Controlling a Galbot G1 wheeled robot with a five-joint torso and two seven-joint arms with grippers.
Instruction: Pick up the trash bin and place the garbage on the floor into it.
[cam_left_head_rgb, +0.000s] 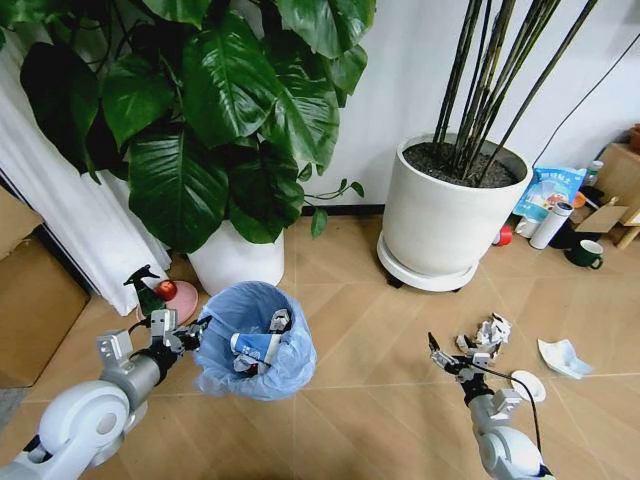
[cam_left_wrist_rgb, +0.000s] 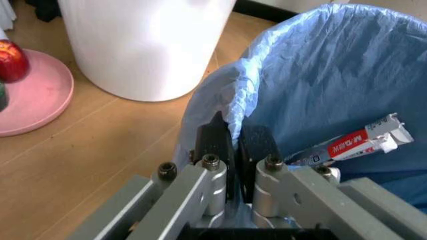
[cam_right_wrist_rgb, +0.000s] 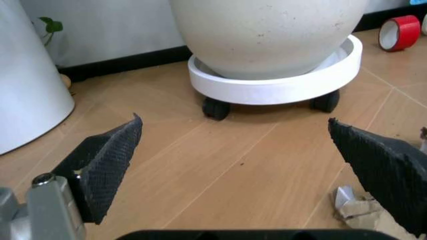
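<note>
- Left tool: pads pinched narrow on the near rim of the trash bin, with the light blue bag liner caught between them (left wrist view shows the liner folded over the rim right at the pads).
- The bin sits at the robot's left front, just before the white plant pot. Whether it rests on the floor or hangs lifted, I cannot tell. A red-and-white tube wrapper already lies inside.
- Right tool: spread wide, empty, low over the floor at the robot's right front.
- Key relation: the crumpled paper wads lie just beyond the right tool and slightly to its right, close to its right fingertip. In the right wrist view a bit of the crumpled paper shows under that fingertip, not centred between the two pads.
- Judgement: the right arm is clearly the nearer one to this cluster; the tool needs to shift a little forward and rightward to straddle it.
- Farther right lie a blue-white crushed packet and a white disc, both well apart from the bin.
- The bin is well to the left of all this garbage (so each piece must cross the robot's front to go in).
</note>
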